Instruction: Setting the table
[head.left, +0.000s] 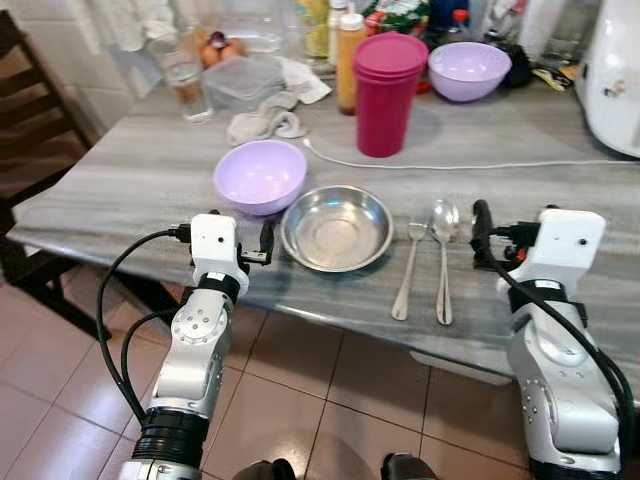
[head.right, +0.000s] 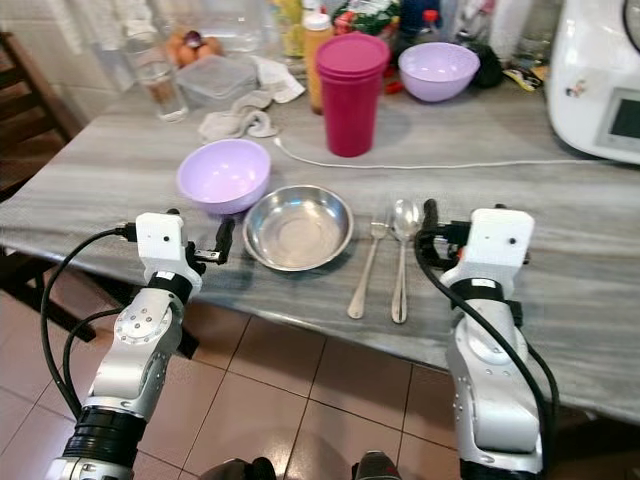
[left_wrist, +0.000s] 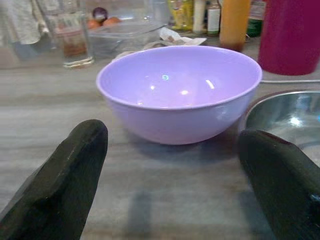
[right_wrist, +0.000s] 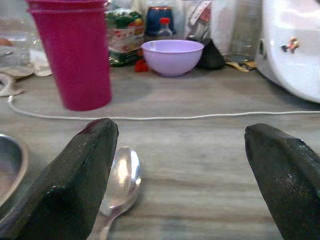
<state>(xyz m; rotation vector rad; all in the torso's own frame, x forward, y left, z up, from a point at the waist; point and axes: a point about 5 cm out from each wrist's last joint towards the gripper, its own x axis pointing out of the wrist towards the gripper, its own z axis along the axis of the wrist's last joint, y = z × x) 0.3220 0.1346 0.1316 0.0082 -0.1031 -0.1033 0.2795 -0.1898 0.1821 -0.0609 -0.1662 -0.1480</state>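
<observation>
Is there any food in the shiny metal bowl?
Empty. The metal bowl shows only its bare, shiny bottom. It sits upright on the table beside the purple bowl.

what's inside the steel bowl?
Nothing visible: the steel bowl looks empty, its bare shiny bottom showing. The table under it is covered by the bowl.

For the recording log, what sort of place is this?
Probably a home kitchen or dining area: a grey wood-grain table set with a steel bowl, fork and spoon, a white countertop appliance, tiled floor below.
</observation>
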